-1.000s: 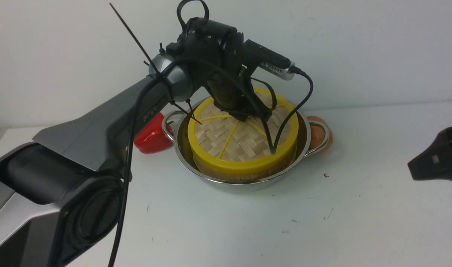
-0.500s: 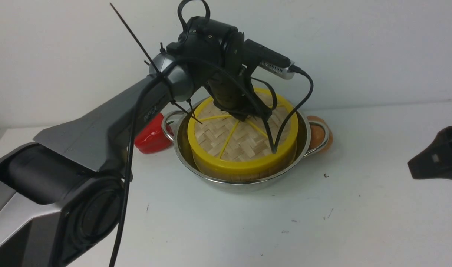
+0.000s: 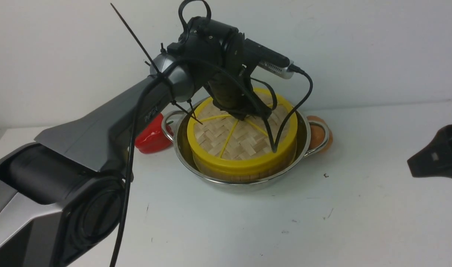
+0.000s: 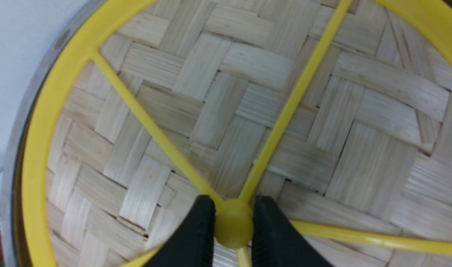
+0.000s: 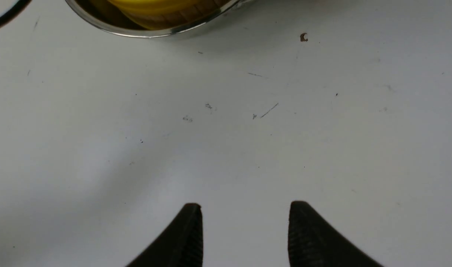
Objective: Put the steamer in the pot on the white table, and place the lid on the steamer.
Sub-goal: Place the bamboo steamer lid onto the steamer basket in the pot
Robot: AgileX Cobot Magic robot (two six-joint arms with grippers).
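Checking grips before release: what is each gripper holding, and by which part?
The left gripper pinches the lid by its central knob; the right gripper is open, holding nothing.

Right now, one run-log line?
lid: on steamer | steamer: in pot | left tool: shut on lid | right tool: open, above white table

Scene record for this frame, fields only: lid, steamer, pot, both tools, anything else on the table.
lid: flat on the steamer, inside the pot
steamer: in the pot; only a strip of wall shows below the lid
pot: upright on the white table
left tool: closed on the lid's centre knob
right tool: open, over bare table, holding nothing
other: red pepper at the pot's left side; orange-brown item at its right side, partly hidden
task state: both placements look done; lid not yet released
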